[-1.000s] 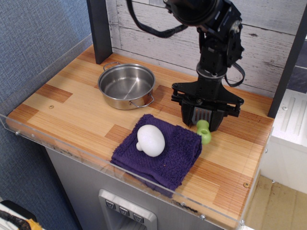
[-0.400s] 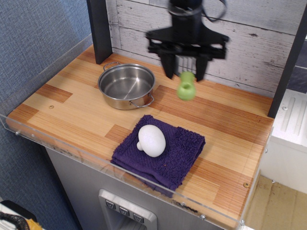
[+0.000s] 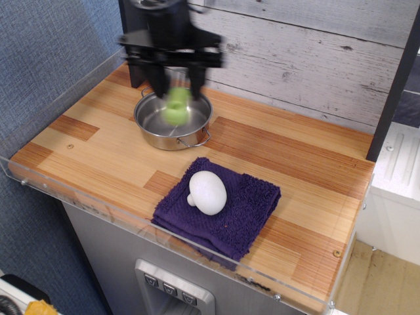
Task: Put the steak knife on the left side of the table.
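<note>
My gripper (image 3: 174, 84) is in the air above the steel pot, blurred by motion. It is shut on the steak knife (image 3: 176, 107), a toy with a lime-green handle that hangs down over the pot's opening. Its grey head is hidden between the fingers (image 3: 197, 82). The striped wooden table (image 3: 105, 147) lies below, with its left side open to the left of the pot.
A steel pot (image 3: 172, 118) with two handles stands at the back left. A purple cloth (image 3: 220, 207) lies near the front edge with a white mushroom (image 3: 207, 191) on it. A clear acrylic rim (image 3: 79, 197) runs along the front and left. A dark post (image 3: 134, 56) stands at the back left.
The gripper lifted the steak knife from the table right of the cloth and carried it left, from the back middle to over the pot.
</note>
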Available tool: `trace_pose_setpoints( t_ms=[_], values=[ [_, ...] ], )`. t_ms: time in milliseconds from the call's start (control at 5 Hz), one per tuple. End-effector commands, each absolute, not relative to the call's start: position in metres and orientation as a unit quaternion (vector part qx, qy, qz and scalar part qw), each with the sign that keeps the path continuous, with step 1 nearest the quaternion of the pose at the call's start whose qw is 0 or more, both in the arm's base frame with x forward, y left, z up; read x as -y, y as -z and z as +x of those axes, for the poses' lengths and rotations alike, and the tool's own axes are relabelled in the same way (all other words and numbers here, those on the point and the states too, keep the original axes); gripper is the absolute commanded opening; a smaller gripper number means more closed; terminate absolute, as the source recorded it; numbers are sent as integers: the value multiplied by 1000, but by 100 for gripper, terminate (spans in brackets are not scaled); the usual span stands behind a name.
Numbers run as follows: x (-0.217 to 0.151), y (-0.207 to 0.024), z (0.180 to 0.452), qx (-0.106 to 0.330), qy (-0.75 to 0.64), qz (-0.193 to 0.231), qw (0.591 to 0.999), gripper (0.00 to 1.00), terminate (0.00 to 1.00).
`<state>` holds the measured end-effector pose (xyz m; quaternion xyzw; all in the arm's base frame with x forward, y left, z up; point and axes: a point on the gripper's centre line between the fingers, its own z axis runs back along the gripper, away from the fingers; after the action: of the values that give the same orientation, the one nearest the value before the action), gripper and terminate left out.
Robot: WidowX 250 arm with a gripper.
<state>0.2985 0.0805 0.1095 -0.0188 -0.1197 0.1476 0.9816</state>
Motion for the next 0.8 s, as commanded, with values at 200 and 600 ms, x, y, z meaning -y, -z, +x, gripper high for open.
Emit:
trace_pose_setpoints(
  t_ms=[200,600],
  values=[
    [-213,-89,298,125,7,-46,991,0,0],
    [-204,-63,290,64,64,22,996,0,0]
  ],
)
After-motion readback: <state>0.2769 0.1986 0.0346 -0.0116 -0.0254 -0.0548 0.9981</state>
